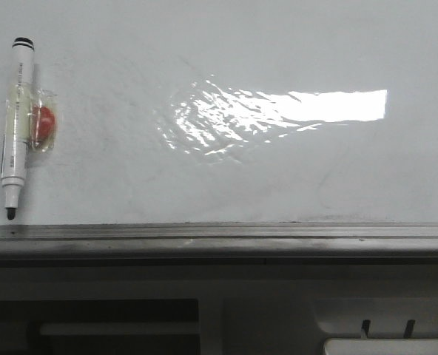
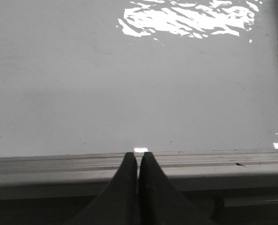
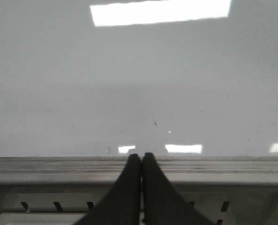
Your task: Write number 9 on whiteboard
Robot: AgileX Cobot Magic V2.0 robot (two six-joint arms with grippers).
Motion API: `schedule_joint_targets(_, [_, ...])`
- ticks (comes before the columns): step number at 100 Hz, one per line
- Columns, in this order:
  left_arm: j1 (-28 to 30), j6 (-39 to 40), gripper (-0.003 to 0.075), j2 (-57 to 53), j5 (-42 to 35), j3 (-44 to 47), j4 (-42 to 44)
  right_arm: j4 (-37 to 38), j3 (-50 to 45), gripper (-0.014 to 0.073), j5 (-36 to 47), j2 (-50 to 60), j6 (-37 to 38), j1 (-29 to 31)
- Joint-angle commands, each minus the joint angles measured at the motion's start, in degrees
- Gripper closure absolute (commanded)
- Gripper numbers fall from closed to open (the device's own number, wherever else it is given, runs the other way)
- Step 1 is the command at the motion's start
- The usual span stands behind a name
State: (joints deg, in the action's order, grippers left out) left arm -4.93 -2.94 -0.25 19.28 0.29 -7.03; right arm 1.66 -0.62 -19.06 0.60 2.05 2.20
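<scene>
Only the front view shows a marker (image 1: 15,126) at nine o'clock on the whiteboard (image 1: 241,170); wrist views show the left end effector (image 2: 138,161) and right end effector (image 3: 141,161) pinched together, empty.

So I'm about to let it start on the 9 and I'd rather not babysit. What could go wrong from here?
1. The marker sits uncapped at the whiteboard's far left, taped to a red holder; pulling it free may be awkward.
2. Both the left claw and right claw are shut at the tray rail; one must open first.
3. The glare patch mid-board could hide thin strokes.
</scene>
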Motion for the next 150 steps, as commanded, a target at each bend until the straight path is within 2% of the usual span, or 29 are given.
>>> schedule_joint_targets(1, [0.15,-0.18,0.074,-1.57,-2.72,2.27,-0.74,0.96,-1.43,0.0663,1.02,0.89,-0.53,0.21])
schedule_joint_targets(62, [0.15,-0.18,0.074,-1.57,-2.72,2.27,-0.74,0.96,-1.43,0.0663,1.02,0.89,-0.53,0.21])
schedule_joint_targets(81, [0.27,-0.18,0.0741,-1.57,-12.87,2.27,1.4,0.96,-1.43,0.0663,1.02,0.89,-0.53,0.21])
schedule_joint_targets(98, [0.27,-0.18,0.074,-1.57,-16.95,2.27,0.72,2.67,-1.43,0.0663,1.24,0.89,-0.53,0.21])
schedule_joint_targets(127, [0.27,-0.18,0.0741,-1.57,-19.28,2.27,0.72,0.68,-1.43,0.0663,7.76,0.89,-0.53,0.21])
schedule_joint_targets(136, [0.27,-0.18,0.0741,-1.57,-17.67,2.27,0.82,-2.75,-1.43,0.0663,11.76,0.89,-0.53,0.21])
schedule_joint_targets(150, [0.27,-0.29,0.074,-1.57,-16.89,2.27,1.27,-2.76,-1.43,0.0663,14.08,0.89,-0.53,0.21])
